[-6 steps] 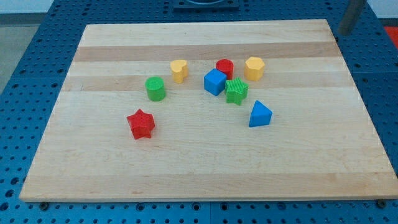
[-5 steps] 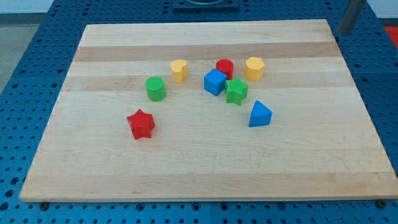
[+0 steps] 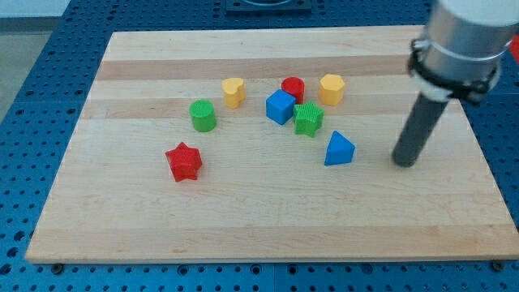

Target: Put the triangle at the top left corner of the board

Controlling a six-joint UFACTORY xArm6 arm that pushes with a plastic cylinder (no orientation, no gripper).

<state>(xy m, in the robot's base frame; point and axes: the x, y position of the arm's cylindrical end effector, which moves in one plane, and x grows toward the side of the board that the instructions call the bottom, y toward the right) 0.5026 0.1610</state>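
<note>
Eight small blocks are sitting on the pale wooden board (image 3: pixel 243 211), whose grain is running in long bands across the view; a blue perforated table (image 3: pixel 49 73) is showing around it. Nothing is holding them in; they are lying loose on the flat surface. The blue triangle (image 3: pixel 339 149), the block I am after, is resting right of the board's centre, well apart from the top left corner. My tip (image 3: pixel 403 164) is standing on the wood at three o'clock from it, near but not touching, and the rod is a plain dark cylinder with nothing on it that could open or close. At eleven o'clock from the triangle, the ridged green star (image 3: pixel 308 118) is sitting just beside the blue cube (image 3: pixel 280 107), with the red cylinder (image 3: pixel 293 88) and yellow hexagon (image 3: pixel 331 88) beyond. Further left are lying a yellow block (image 3: pixel 233 92), a green cylinder (image 3: pixel 203 115) and a red star (image 3: pixel 184 161).
</note>
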